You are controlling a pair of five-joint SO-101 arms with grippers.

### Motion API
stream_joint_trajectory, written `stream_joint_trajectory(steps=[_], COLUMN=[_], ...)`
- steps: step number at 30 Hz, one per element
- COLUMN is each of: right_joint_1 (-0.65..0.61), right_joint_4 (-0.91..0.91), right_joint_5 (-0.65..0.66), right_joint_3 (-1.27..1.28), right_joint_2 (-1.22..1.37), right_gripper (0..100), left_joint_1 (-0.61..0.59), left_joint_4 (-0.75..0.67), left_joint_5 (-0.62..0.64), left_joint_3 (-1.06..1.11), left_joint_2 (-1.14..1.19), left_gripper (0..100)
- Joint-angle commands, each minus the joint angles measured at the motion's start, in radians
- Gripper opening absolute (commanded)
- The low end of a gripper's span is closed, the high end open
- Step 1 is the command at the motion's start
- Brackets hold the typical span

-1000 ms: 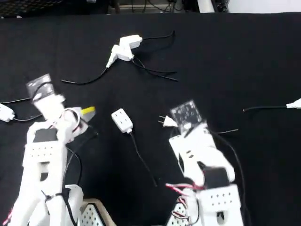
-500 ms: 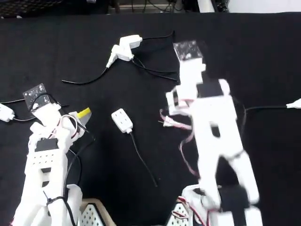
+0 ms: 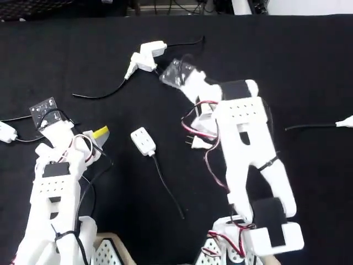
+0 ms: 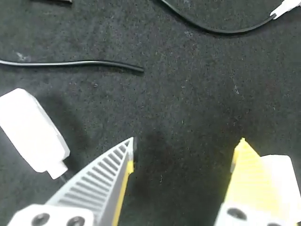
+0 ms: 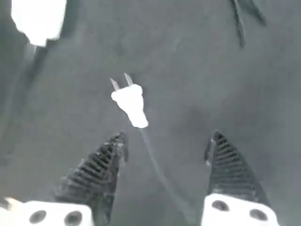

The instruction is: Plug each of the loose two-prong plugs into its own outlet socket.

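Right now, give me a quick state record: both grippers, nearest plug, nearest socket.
right gripper: open, holding nothing
plug: flat on the black cloth just ahead of the right gripper, prongs toward the socket
socket: apart from the plug, nothing plugged in
left gripper: open over bare cloth
second plug: loose at the table's edge

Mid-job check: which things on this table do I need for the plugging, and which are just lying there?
For the job: loose plug ahead of the open right claw; middle socket; left-edge socket; right-edge plug.
Lying about: joined-looking pair at the back; black cloth.
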Motion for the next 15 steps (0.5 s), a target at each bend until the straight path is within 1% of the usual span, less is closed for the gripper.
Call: stream_joint_trajectory(steps=[1,4,6,10,15], right_joint_1=[0.080,0.130,0.149,0.140,0.084], right_joint_4=[-0.014,-0.008,-0.009,0.037,0.118], right_joint_5=[0.347,0.503,0.582,0.637,0.721], right_joint_3=[-0.018,-0.028,-0.038,-0.113,-0.203], right_joint_2=[0.048,0.140,0.222,0.361,0.443], right_gripper=[26.1,26.1,26.1,26.1,26.1], left_joint_1=[0.013,0.015,0.016,0.016,0.016], left_joint_4=[-0.020,-0.020,-0.020,-0.020,-0.020], left_joint_5=[-0.008,-0.009,-0.009,-0.009,-0.009], left_joint_3=[-0.002,-0.002,-0.002,-0.002,-0.002], left_joint_2=[-0.018,-0.017,-0.017,-0.017,-0.017], left_gripper=[33,33,33,33,33])
